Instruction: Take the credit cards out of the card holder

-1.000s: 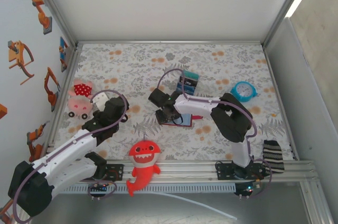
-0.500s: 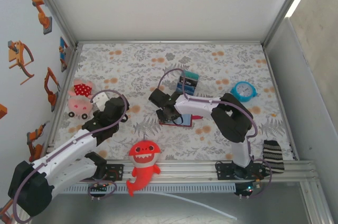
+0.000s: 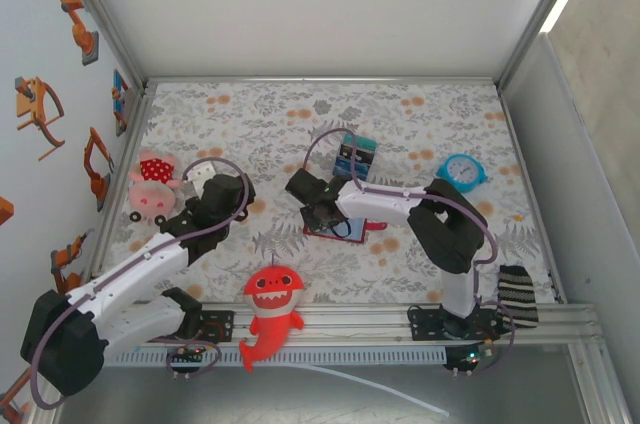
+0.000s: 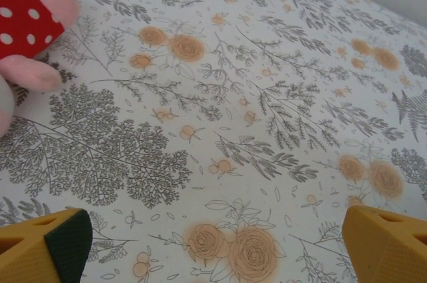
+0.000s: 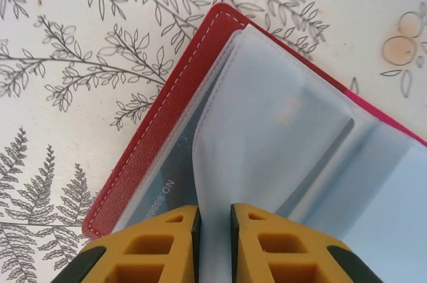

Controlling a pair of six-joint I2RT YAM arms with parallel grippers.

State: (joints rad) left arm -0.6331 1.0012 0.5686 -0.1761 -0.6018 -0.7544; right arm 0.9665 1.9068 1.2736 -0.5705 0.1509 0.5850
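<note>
From above we see the open holder (image 3: pixel 348 231) lying mid-bench (image 3: pixel 420 124) under the right claw (image 3: pixel 322 216). The right wrist view adds that this claw is part open over its bluish inner panel (image 5: pixel 267 129). The left claw (image 4: pixel 215 229) gapes wide over bare bench beside a pink toy (image 4: pixel 27 29).

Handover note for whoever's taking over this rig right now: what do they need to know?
Left gripper: open, empty, over bare tablecloth beside the pink plush toy.
Right gripper: part open over a clear inner sleeve of the card holder.
Card holder: lying open, mid-tablecloth.
Done: holder opened.
Left: a credit card sits under its sleeve; the cards have yet to come out.
</note>
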